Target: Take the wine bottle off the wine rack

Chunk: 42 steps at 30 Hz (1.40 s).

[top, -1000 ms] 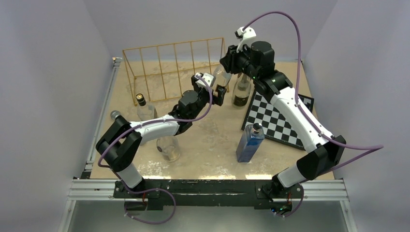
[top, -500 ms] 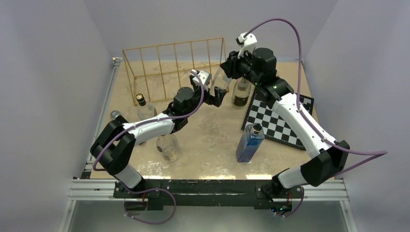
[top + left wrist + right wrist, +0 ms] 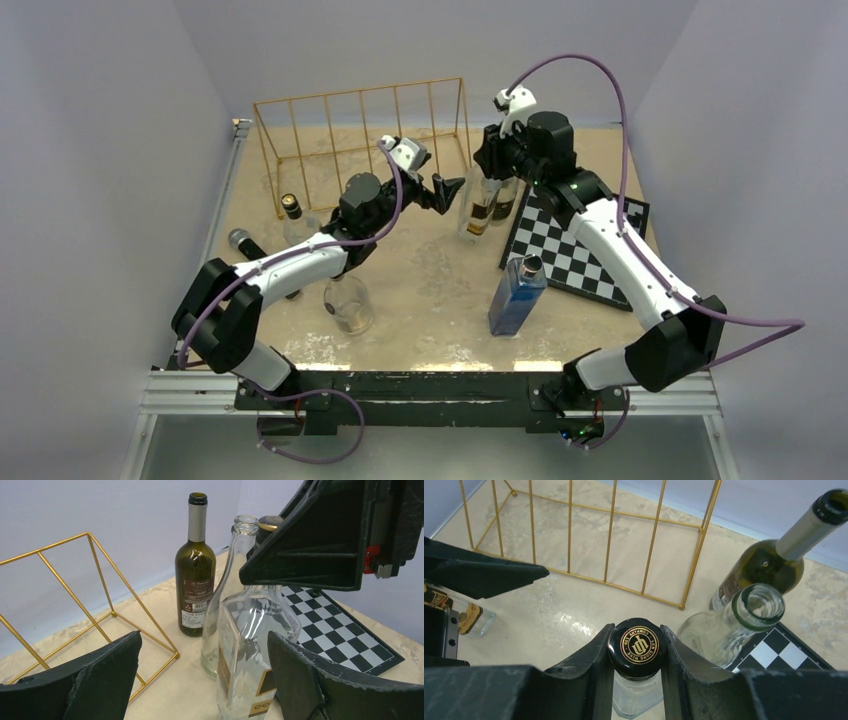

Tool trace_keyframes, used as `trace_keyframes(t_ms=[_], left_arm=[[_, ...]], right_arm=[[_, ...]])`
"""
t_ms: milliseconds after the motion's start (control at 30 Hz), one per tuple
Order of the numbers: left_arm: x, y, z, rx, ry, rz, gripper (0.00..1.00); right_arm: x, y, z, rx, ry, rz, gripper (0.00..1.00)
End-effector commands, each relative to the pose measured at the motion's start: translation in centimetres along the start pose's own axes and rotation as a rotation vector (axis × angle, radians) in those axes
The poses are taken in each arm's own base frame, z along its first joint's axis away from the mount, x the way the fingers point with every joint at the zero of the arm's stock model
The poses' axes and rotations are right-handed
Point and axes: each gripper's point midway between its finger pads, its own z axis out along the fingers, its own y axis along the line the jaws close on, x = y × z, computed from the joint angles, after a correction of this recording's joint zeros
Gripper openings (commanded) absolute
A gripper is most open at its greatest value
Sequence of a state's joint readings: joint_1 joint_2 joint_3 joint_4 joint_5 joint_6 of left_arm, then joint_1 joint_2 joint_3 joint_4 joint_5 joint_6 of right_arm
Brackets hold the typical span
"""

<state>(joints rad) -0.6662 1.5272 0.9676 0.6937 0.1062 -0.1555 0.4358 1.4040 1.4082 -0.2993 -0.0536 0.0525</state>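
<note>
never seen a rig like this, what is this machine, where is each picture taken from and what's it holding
These are two robot arms bolted at a table's near edge, each ending in a two-finger gripper. The wide picture looks down from above and behind them; the other two come from cameras on the wrists. On the table are a gold wire wine rack, a dark wine bottle, an uncapped glass bottle, a blue bottle, other bottles and a chequered board. The right gripper is shut on the black cap of a clear bottle. The left gripper is open, facing that bottle, holding nothing.
</note>
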Motion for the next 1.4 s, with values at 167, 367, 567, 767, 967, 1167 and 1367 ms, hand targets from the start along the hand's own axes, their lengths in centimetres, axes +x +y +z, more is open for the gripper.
trace_keyframes(t_ms=[167, 367, 567, 767, 967, 1167, 1367], left_arm=[[-3.1, 2.8, 1.3, -0.148, -0.006, -0.024, 0.98], [-5.1, 3.4, 1.3, -0.205, -0.002, -0.074, 0.99], [-6.7, 3.9, 0.5, -0.248, 0.003, -0.095, 0.99], [-9.0, 4.0, -0.5, -0.265, -0.010, -0.082, 0.99], [-11.5, 4.3, -2.1, -0.296, -0.031, -0.037, 0.99], [-15.4, 3.3, -5.6, -0.284, -0.057, -0.009, 0.99], [-16.8, 1.7, -11.2, -0.248, -0.021, -0.002, 0.99]], right_arm=[[-3.4, 1.9, -2.5, -0.100, -0.249, -0.071, 0.00], [-1.5, 1.8, -2.8, -0.114, -0.312, -0.191, 0.00], [-0.3, 1.8, -2.8, -0.113, -0.311, -0.161, 0.31], [-1.5, 1.6, -3.2, -0.091, -0.289, -0.113, 0.52], [-3.0, 2.2, -4.3, -0.115, -0.302, -0.078, 0.69], [-5.9, 1.8, -8.3, -0.061, -0.283, 0.050, 0.99], [-5.4, 1.1, -13.5, 0.025, -0.230, 0.329, 0.99]])
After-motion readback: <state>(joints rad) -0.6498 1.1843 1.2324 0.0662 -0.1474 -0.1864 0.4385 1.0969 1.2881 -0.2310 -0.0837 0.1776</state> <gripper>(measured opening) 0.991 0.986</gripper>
